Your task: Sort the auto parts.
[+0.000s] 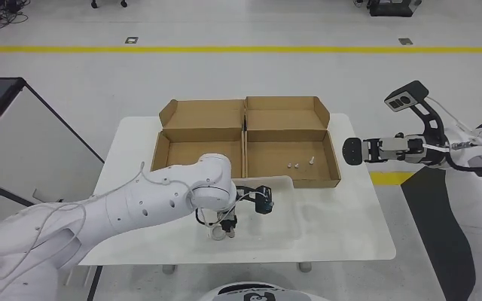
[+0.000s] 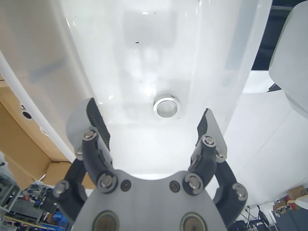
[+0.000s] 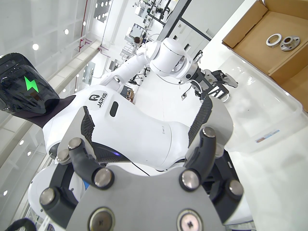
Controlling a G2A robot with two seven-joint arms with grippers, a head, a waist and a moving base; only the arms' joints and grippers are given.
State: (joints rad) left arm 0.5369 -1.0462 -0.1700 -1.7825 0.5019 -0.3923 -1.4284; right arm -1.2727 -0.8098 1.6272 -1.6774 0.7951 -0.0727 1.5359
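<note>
Now, metal collar (image 2: 166, 105): is found lying flat on the floor of the clear bin (image 2: 216, 49), near one end wall; it is judged to be the part next to be sorted.
left hand (image 2: 148, 111): is held released, jaws spread wide and pointed down into the bin over the collar; the spread is judged to be set so that the collar can be straddled.
right hand (image 3: 145, 103): is held released with nothing grasped, out past the side of the worktop (image 1: 354, 226), probably so that bin and boxes are left free for the other arm.
right box (image 1: 271, 162): three small bolts are laid in it, near each other; the lid is folded back so that the opening is unobstructed.
left box (image 1: 188, 153): is set touching the right box, behind the bin.
edges: the bin's end wall and rim are close to the collar; a finger could be caught there if the descent is skewed.
open room: room is offered along the bin's length; a box's near wall must be cleared, so a lift is judged necessary.
</note>
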